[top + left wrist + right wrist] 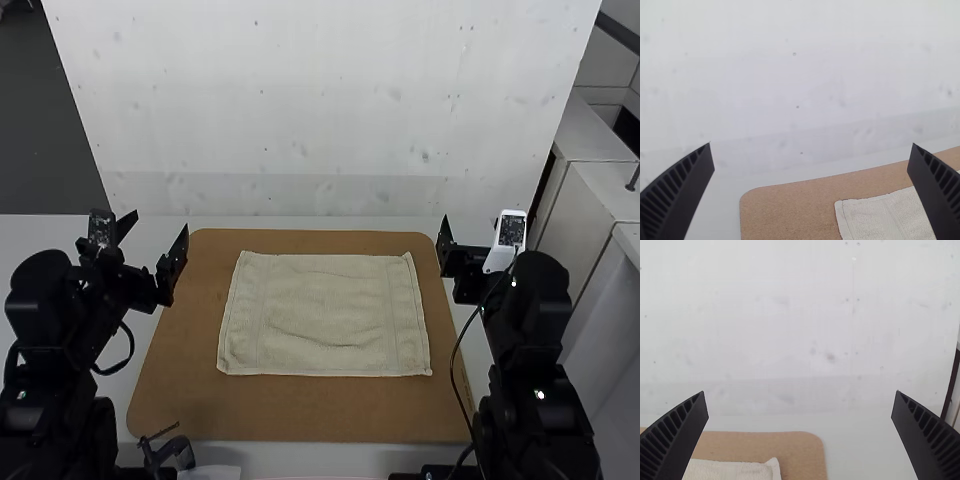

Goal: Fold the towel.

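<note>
One cream towel (325, 305) spread flat on the brown board (300, 412), kinda fuzzy, rectangular, soft wrinkles mid-cloth and flatter bands near the short ends. Board's matte with rounded corners. Left gripper (160, 222) and right gripper (474, 224) both have ridged black fingers spread wide

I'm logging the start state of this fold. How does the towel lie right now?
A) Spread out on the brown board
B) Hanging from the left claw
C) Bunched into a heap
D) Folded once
A: the towel lies spread out in a rough rectangle, with brown board showing on all four sides.
</note>
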Controlling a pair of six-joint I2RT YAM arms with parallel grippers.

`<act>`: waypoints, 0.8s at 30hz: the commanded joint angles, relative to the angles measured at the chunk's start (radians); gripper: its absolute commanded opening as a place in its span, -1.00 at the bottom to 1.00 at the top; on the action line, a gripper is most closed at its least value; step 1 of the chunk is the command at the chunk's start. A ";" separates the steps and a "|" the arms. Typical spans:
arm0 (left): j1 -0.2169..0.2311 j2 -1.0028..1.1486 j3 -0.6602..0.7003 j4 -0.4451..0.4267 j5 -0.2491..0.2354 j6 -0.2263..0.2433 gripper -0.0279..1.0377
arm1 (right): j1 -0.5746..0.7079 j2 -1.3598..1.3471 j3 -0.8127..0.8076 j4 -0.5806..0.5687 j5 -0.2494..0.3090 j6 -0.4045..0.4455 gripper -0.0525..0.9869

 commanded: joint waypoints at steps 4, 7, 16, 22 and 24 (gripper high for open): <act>0.001 0.000 0.008 -0.016 -0.173 -0.082 0.88 | 0.002 -0.020 0.014 -0.032 -0.124 0.160 0.94; -0.001 0.000 0.008 -0.016 -0.173 -0.082 0.88 | 0.002 -0.020 0.014 -0.032 -0.124 0.160 0.94; -0.005 0.000 0.008 -0.016 -0.177 -0.073 0.87 | 0.002 -0.020 0.014 -0.029 -0.115 0.157 0.95; -0.005 -0.017 0.081 -0.079 -0.136 -0.068 0.87 | 0.008 -0.017 0.058 -0.084 -0.140 0.155 0.95; -0.005 0.026 0.127 -0.094 -0.144 -0.068 0.87 | 0.010 0.022 0.101 -0.101 -0.150 0.155 0.95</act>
